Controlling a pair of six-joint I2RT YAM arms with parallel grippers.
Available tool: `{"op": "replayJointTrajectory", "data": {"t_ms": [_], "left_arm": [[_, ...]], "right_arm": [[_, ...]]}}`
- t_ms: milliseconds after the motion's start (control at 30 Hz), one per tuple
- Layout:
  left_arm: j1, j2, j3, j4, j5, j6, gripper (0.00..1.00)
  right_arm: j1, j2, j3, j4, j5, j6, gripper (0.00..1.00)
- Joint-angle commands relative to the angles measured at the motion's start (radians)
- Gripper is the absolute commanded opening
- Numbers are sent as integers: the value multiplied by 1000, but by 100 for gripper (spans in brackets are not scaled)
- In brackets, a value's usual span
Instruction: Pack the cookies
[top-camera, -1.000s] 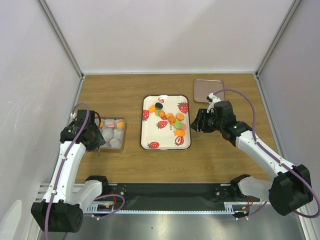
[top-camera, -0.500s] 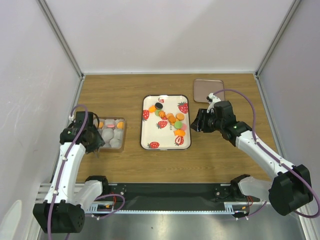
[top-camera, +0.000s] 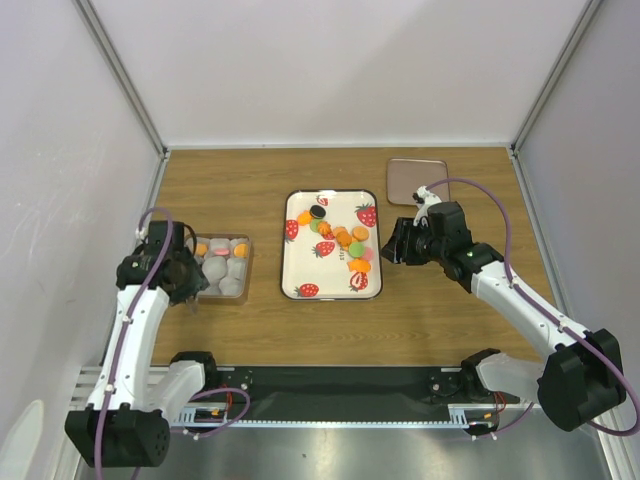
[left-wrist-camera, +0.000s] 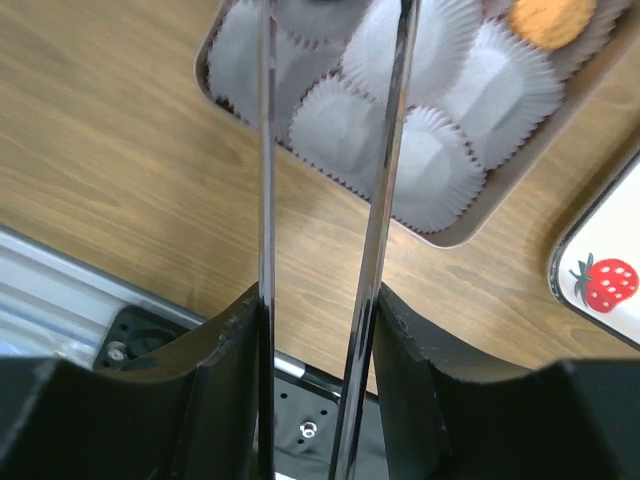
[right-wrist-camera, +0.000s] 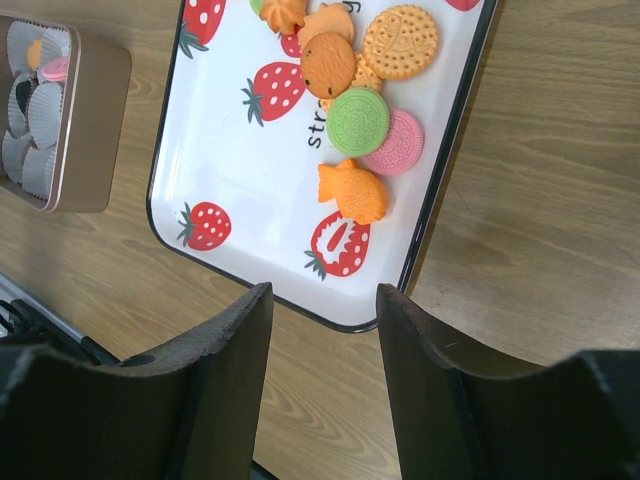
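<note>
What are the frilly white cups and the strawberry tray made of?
Frilly white cups: probably thin matte paper, going by the fine pleats. Strawberry tray: smooth, printed, with a thin dark rim; likely enamelled metal or plastic, can't tell which.

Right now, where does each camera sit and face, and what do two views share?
Top external: above and behind, looking down on the wooden table; the left gripper and right gripper show.
Left wrist: looks down between its fingers at the tan box of white paper cups.
Right wrist: looks down between its fingers at the white strawberry-print tray of cookies.
Shared: both wrist views catch box and tray.
</note>
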Motion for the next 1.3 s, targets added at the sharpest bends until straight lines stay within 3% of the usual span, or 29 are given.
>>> {"op": "replayJointTrajectory", "data": {"t_ms": [0,67,100,200,500,833,1267], "left_arm": [[-98,-9,134,-6,-21,-10,49],[-192,22,209,-24,-53,-48,49],[-300,61,234,-24,-88,-91,49],[-487,151,314,-10,-130,-137,49],[-778,540,499,151,-68,-107,50],[-861,770,637,201,-7,-60,51],[-870,859,667,189,-44,-42,50]], "right_arm": [[5,-3,3,27,16,-6,52],[5,-1,5,24,28,-8,52],[4,0,6,22,34,-8,51],[4,-3,8,13,68,-11,51],[-3,-4,14,-4,135,-20,51],[-10,0,16,-7,155,-23,51],[-12,-1,16,-5,135,-25,52]]}}
